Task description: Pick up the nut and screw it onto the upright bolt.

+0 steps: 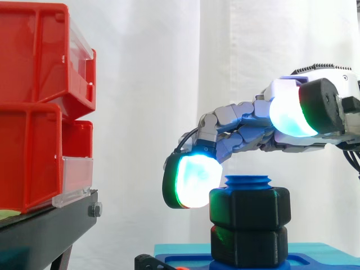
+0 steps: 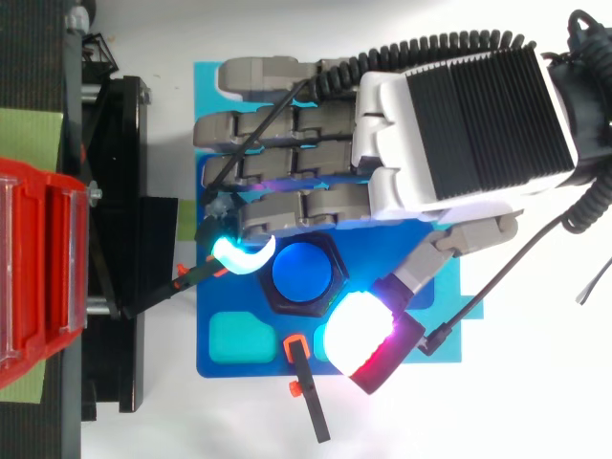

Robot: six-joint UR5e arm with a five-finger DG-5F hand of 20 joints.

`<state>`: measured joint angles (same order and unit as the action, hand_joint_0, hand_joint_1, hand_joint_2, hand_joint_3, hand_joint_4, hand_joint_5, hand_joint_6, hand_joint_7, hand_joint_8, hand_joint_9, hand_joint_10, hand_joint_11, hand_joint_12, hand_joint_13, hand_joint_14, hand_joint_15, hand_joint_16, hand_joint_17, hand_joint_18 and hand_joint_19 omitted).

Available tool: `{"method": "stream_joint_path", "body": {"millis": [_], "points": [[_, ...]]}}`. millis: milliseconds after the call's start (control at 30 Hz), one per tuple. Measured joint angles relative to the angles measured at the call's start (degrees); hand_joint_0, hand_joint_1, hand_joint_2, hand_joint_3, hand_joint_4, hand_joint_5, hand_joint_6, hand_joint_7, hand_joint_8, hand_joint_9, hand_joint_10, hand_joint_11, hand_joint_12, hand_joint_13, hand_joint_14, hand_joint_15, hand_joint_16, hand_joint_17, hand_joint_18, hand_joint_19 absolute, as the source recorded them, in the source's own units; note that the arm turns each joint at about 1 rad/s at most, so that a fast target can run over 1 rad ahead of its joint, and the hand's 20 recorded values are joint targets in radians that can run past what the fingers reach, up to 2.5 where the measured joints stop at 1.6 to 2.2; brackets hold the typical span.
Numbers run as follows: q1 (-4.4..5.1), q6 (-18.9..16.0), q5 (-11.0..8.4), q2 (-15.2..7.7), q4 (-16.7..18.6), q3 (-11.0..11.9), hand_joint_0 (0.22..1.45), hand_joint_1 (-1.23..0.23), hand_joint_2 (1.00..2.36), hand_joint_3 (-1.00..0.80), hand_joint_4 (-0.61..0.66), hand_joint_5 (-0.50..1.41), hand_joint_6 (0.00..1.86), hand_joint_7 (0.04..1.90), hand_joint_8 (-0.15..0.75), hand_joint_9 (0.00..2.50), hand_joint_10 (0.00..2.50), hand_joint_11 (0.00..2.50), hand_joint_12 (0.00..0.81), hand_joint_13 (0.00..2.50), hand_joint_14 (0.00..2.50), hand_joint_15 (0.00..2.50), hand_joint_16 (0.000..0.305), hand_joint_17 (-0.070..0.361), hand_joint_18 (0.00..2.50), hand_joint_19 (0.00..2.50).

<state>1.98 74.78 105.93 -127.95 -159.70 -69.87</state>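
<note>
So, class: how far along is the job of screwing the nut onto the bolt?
Done: the nut is on the upright bolt, blue threads showing above it. In hand: the hand is close over the nut. Left: any final turns, then pulling the hand away; tightness can't be judged.

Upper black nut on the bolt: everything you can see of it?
The upper nut is black, hexagonal, matte, plastic-looking. It sits level on the upright blue bolt, whose threaded tip pokes out above, and rests on a lower black hex piece. A glowing fingertip of the hand touches its left side in the side view.
</note>
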Motion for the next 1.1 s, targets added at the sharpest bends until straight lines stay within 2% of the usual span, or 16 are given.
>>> {"method": "stream_joint_path", "body": {"millis": [200, 400, 800, 1100], "points": [[-0.33, 0.0, 0.13, 0.0, 0.1, 0.0, 0.48, -0.13, 1.00, -0.50, 0.15, -0.06, 0.50, 1.44, 0.258, 0.56, 0.00, 0.00, 0.312, 0.28, 0.00, 0.00, 0.041, 0.092, 0.00, 0.00], [-0.71, 0.0, 0.47, 0.0, 0.0, 0.0, 0.50, -0.21, 1.00, -0.50, 0.17, -0.03, 0.50, 1.46, 0.259, 0.66, 0.00, 0.00, 0.291, 0.36, 0.00, 0.00, 0.037, 0.083, 0.01, 0.00], [-1.75, 0.0, 1.54, 0.0, -0.2, 0.0, 0.51, -0.25, 1.00, -0.50, 0.16, -0.01, 0.61, 1.22, 0.258, 0.87, 0.00, 0.00, 0.259, 0.50, 0.00, 0.00, 0.033, 0.075, 0.16, 0.00], [-2.61, 0.0, 2.41, 0.1, -0.1, 0.0, 0.52, -0.25, 1.00, -0.50, 0.12, 0.02, 0.66, 1.10, 0.253, 1.13, 0.00, 0.00, 0.218, 0.68, 0.00, 0.00, 0.028, 0.062, 0.36, 0.00]]}}
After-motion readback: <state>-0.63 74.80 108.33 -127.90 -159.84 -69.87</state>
